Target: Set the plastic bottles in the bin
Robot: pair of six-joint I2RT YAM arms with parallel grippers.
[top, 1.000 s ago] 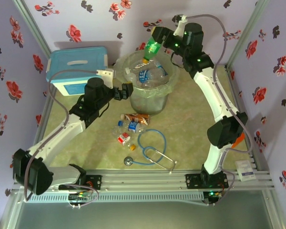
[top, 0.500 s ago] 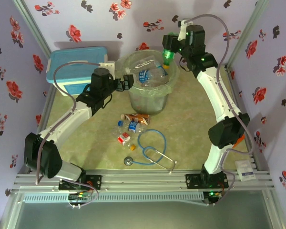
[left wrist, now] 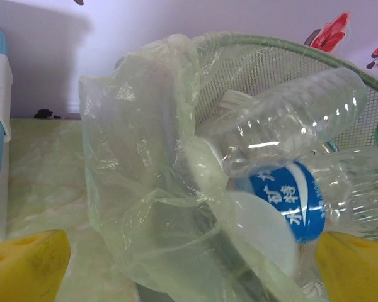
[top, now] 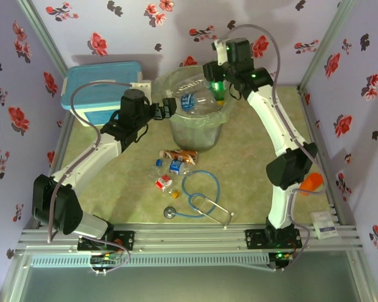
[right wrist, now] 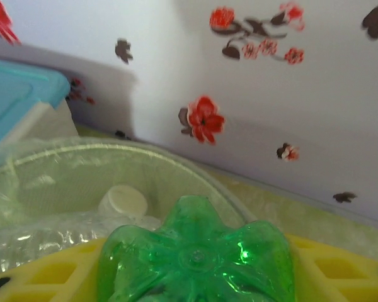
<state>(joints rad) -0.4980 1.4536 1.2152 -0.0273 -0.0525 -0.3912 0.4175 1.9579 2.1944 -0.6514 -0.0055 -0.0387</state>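
One green bottle (right wrist: pixel 195 258), base toward camera, between right jaws; left jaws wide apart at bin (top: pixel 192 135).

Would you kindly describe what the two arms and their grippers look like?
The left arm and right arm have white links between bulky black joint housings, and each carries a looping grey cable. The left gripper and right gripper have yellow fingers. Small green lights glow on the right arm.

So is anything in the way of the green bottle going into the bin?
Nothing visible. The right gripper holds the green bottle cap-down over the open top of the bin, near its far rim. Clear bottles lie piled inside, so it would probably land on them.
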